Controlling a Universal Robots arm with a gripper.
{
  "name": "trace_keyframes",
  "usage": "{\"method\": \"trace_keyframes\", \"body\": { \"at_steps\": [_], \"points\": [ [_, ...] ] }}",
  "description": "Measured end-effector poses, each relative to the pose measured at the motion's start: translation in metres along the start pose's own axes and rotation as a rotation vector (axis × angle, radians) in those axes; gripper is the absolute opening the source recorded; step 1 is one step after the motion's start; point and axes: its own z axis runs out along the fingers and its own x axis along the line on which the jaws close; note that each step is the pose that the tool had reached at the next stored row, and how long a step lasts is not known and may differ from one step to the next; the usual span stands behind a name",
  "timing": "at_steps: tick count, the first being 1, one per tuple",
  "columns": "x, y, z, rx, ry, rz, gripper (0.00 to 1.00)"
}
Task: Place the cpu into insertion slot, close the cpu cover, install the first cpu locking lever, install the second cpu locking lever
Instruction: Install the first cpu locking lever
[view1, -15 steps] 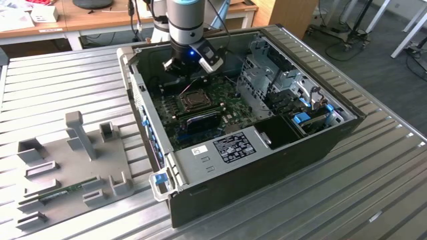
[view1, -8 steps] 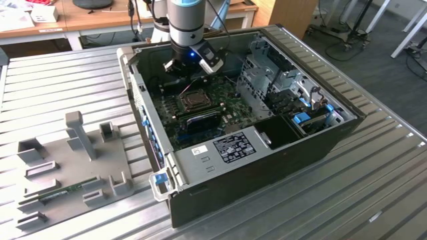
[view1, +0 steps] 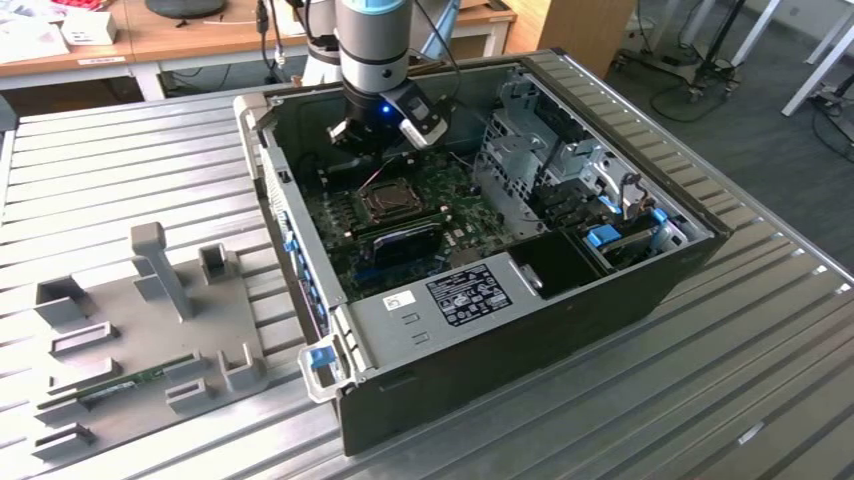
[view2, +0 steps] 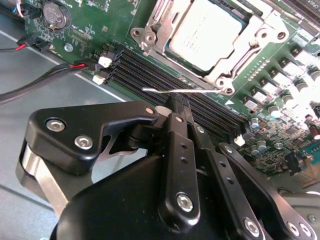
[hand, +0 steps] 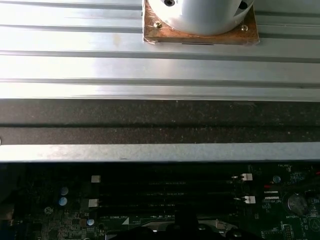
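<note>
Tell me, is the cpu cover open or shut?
Shut. In the second wrist view the cpu cover lies flat around the cpu, whose silver top shows through its window.

Single arm (view1: 371, 45) hangs near-vertical, wrist (view1: 383, 105) aimed straight down, hand (view2: 176, 104) low, both black fingers (view2: 180, 150) pressed together at the tips.

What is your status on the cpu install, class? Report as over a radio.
Gripper shut on locking lever. Cpu seated, cpu cover closed over it. Lever not latched; nothing in the way.
</note>
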Motion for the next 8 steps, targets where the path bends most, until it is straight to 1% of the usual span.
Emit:
{"method": "trace_keyframes", "body": {
  "at_steps": [8],
  "points": [
    [0.0001, -0.0002, 0.0004, 0.0003, 0.0001, 0.0, 0.1]
  ]
}}
